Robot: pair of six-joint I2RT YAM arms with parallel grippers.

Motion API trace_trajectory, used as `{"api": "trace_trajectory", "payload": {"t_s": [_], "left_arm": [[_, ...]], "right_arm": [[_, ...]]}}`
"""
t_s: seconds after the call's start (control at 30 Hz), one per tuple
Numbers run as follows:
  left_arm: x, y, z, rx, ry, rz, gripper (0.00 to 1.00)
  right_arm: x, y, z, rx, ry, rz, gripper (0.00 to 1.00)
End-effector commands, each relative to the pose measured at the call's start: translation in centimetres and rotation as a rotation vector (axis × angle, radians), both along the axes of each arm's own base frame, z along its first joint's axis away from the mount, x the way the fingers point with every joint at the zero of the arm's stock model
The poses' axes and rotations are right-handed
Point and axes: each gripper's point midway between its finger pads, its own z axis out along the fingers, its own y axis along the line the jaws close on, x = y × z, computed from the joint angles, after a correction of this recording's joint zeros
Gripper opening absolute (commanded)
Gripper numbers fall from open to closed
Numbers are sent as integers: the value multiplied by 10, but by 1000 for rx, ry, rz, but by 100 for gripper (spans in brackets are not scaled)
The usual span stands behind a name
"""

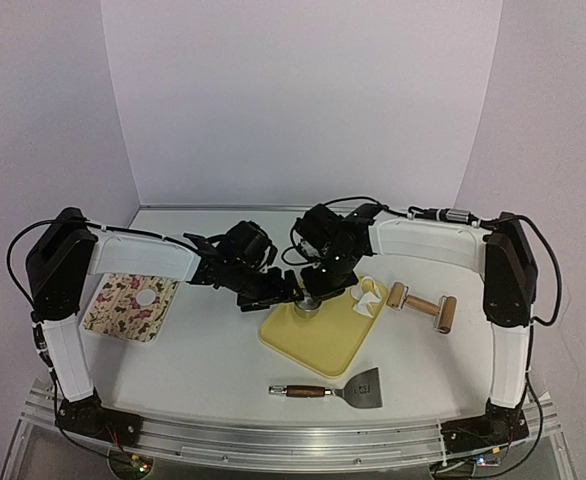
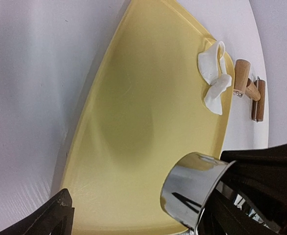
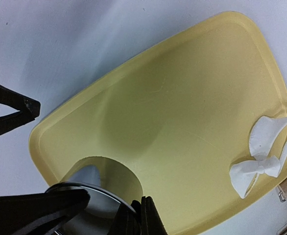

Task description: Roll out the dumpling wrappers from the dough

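Jaws of the right gripper (image 3: pixel 104 208): clamped on a small shiny metal ring cutter (image 2: pixel 192 188), one black finger on each side of its rim. The cutter is over the far left corner of a pale yellow rectangular plastic tray (image 1: pixel 323 345); whether its lower edge touches the tray cannot be told.

Jaws of the left gripper (image 1: pixel 278 292): apart, holding nothing. One black fingertip (image 2: pixel 58 215) shows at the tray's left edge, just left of the cutter.

Dough: a twisted white strip of thin leftover dough (image 3: pixel 261 161), lying on the tray's far right corner, well apart from the cutter.

Dumpling wrapper: one small flat white round disc (image 1: pixel 146 297), lying on the far right part of a rectangular floral-patterned mat (image 1: pixel 123 310). The mat is on the left side of the white table (image 1: pixel 203 350), well apart from the tray.

Wooden rolling pin with a short handle (image 1: pixel 421 305): on the table just right of the tray, near the dough strip.

Metal scraper with a brown wooden handle (image 1: pixel 338 390): on the table just near of the tray, blade to the right.
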Motion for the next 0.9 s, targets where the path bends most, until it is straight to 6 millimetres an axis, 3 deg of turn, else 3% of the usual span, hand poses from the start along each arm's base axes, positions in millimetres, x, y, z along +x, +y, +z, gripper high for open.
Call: {"api": "trace_trajectory", "payload": {"t_s": [0.0,0.43,0.67,0.87], "left_arm": [[5,2,-10,70,22,24,89],[-15,10,-48,208,125,-15,89],[-16,10,-46,208,117,-7,91],[-25,11,-60,240,152,-40,92]], "right_arm": [[1,16,7,11,-29,-15,0],[8,19,0,-27,-59,-29,0],[4,20,-1,-11,-37,-34,0],[1,31,8,46,-12,-37,0]]}}
